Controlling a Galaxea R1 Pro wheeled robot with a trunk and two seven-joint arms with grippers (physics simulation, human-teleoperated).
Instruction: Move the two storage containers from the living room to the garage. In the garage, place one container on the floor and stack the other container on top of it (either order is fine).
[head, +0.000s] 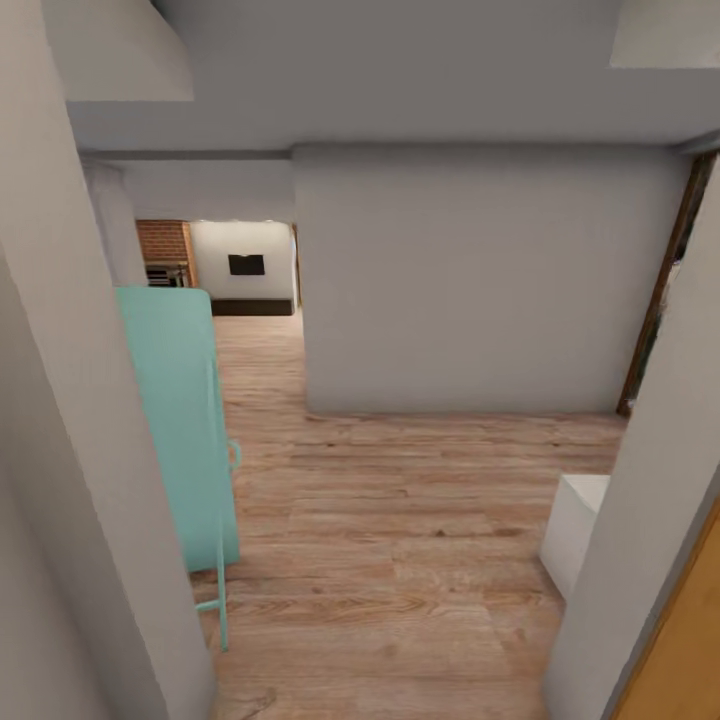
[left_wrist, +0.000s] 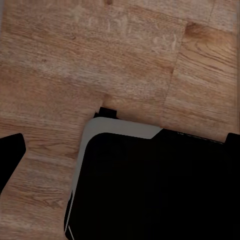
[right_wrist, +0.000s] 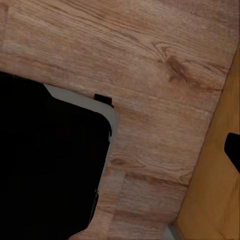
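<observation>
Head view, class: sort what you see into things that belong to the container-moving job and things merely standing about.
Belongs to the job:
- distant living room with black wall TV and brick column

Just standing about:
- turquoise cabinet
- white box by the right wall
- light wood-plank floor
- orange-brown wooden door

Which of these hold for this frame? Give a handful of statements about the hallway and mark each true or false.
1. The floor is light wood plank. True.
2. A red car stands ahead. False: a pale wall stands ahead.
3. A teal panel stands at the robot's left. True.
4. A black TV hangs on the far wall. True.
5. An orange bin sits on the floor. False: no bin is visible.
</observation>
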